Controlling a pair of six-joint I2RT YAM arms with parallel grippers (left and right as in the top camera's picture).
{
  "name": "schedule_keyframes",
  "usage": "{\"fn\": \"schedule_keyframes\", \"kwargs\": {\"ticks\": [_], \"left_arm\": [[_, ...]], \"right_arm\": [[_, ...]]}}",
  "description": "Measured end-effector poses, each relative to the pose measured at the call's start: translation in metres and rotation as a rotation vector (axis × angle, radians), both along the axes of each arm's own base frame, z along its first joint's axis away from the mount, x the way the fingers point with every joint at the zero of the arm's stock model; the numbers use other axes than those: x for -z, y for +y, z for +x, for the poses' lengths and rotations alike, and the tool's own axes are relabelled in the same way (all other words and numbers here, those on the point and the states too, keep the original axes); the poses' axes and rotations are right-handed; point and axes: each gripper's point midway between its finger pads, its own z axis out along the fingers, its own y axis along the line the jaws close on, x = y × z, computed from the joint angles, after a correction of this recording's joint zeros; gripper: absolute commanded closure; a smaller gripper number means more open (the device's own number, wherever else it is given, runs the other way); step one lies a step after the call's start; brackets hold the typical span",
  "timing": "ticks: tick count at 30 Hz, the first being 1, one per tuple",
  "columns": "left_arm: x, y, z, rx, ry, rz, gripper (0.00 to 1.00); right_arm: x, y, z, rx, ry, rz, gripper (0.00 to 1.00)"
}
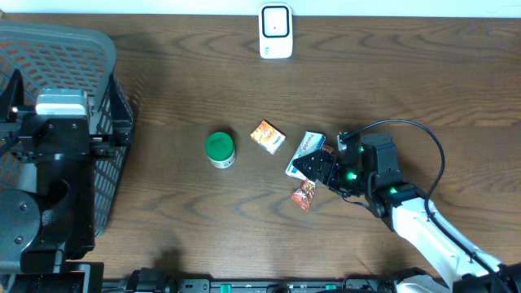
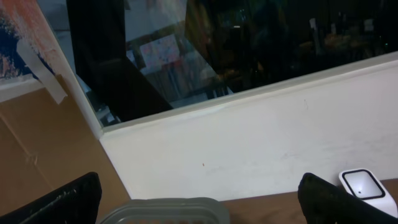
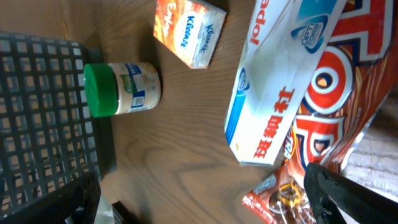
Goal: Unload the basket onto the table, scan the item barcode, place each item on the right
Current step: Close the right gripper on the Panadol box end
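Observation:
Three items lie mid-table: a green-lidded jar (image 1: 220, 149) standing upright, an orange Kleenex pack (image 1: 267, 136) and a white-and-blue box (image 1: 304, 152). A red snack packet (image 1: 304, 195) lies just in front of the box. The white scanner (image 1: 276, 31) stands at the far edge. My right gripper (image 1: 306, 172) hovers open between the box and the packet. In the right wrist view the gripper (image 3: 205, 205) holds nothing, with the box (image 3: 280, 81) and packet (image 3: 280, 196) ahead to the right. My left gripper (image 2: 202, 208) is open and empty above the basket. No barcode shows.
A grey mesh basket (image 1: 81, 49) fills the left side of the table, with the left arm (image 1: 49, 163) over it. Its rim (image 2: 161, 210) sits below the left fingers. The jar (image 3: 121, 88) and Kleenex pack (image 3: 189, 31) lie beyond the right gripper.

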Motion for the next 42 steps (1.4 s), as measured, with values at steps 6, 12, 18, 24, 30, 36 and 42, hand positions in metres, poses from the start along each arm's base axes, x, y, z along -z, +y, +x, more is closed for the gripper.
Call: {"fn": "schedule_keyframes", "kwargs": {"ticks": [6,12,18,24,30,36,42], "left_arm": [[0.0,0.0,0.0,0.0,0.0,0.0,0.01],[0.0,0.0,0.0,0.0,0.0,0.0,0.01],[0.0,0.0,0.0,0.0,0.0,0.0,0.02],[0.0,0.0,0.0,0.0,0.0,0.0,0.02],[0.0,0.0,0.0,0.0,0.0,0.0,0.02],[0.003,0.0,0.002,0.0,0.003,0.003,0.02],[0.011,-0.001,0.007,0.0,0.021,0.015,0.02]], "right_arm": [[0.003,0.001,0.005,0.01,0.002,0.006,0.01],[0.013,0.001,0.005,0.015,0.03,0.002,0.01],[0.025,0.002,0.007,0.02,0.057,-0.001,0.01],[0.033,0.003,0.008,0.029,0.085,0.004,0.14],[0.028,0.005,0.009,0.018,0.071,0.019,0.01],[0.007,0.007,0.008,0.013,0.029,0.044,0.01],[0.004,0.006,0.008,0.015,0.02,0.045,0.01]]}}
